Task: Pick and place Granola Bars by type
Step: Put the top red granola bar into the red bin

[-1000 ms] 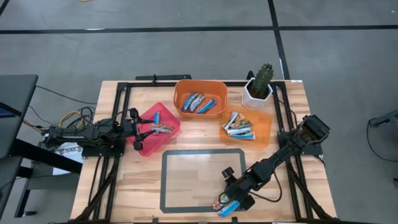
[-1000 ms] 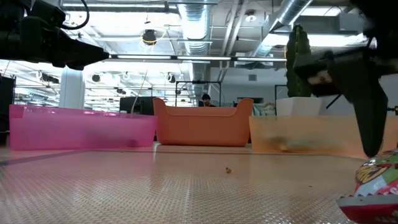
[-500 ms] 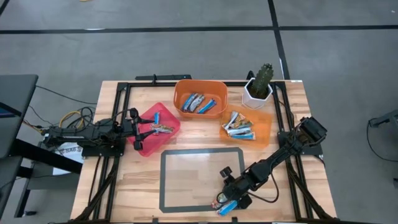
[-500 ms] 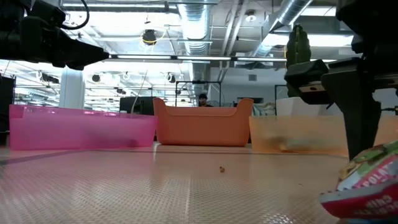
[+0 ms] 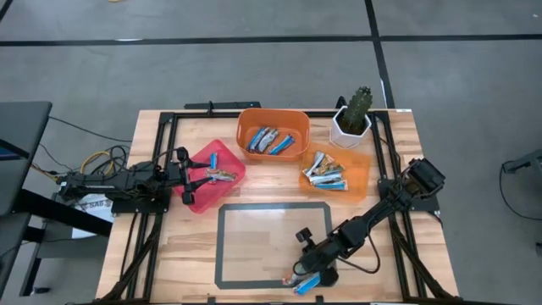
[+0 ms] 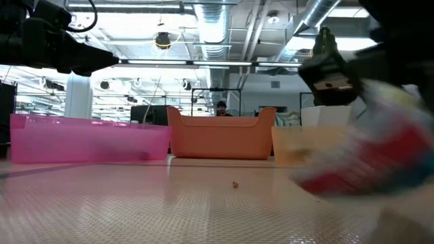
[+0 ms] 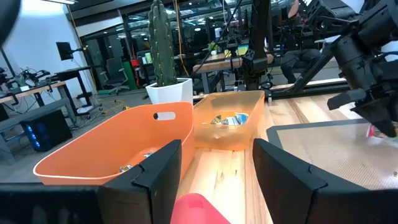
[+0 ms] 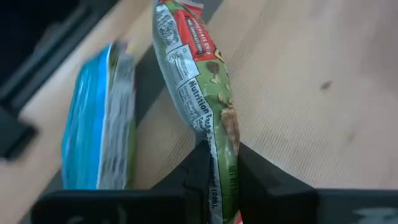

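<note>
My right gripper is low over the table's near edge and shut on a green, red and brown granola bar. A blue and white bar lies beside it on the dark border of the mat. More bars lie in the pink bin, the orange bin and the clear orange tray. My left gripper hangs open over the pink bin with nothing between its fingers. My right gripper pinches the multicoloured bar near one end between its two fingers, one on each flat face. The fingers come from above, slanting down. The bar stands on edge and stretches away from the fingers; in the low view it shows blurred above the mat.
A cactus in a white pot stands at the far right corner behind the clear tray. The three bins line the far half of the table. The grey mat in its dark frame fills the near middle.
My right gripper has shut on the multicoloured bar and shifted a little toward the table's left edge. The bar, which lay flat at the near edge, now stands on edge and has risen from the mat. The blue bar has stayed where it was.
</note>
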Motion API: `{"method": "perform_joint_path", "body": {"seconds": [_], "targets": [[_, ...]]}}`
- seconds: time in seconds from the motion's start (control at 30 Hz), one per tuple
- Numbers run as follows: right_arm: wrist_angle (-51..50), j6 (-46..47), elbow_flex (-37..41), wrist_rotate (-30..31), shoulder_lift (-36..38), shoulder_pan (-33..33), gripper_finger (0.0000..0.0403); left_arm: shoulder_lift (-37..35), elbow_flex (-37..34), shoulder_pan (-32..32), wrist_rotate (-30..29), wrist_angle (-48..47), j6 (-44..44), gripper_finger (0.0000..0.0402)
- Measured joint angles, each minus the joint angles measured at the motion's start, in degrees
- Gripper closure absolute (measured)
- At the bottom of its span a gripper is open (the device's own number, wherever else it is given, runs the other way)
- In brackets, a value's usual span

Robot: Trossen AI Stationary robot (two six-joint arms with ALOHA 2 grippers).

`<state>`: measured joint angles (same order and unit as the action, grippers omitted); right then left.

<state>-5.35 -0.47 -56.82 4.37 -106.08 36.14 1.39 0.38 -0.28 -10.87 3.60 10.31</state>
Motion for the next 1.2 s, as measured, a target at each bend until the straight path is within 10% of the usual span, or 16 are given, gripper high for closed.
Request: {"method": "perform_joint_path", "body": {"seconds": [1.2], "targets": [[46.9, -0.1, -2.7, 0.1, 0.0, -19.6, 0.0359, 0.0, 0.0, 0.0, 0.0, 0.0, 0.0, 0.0209]]}}
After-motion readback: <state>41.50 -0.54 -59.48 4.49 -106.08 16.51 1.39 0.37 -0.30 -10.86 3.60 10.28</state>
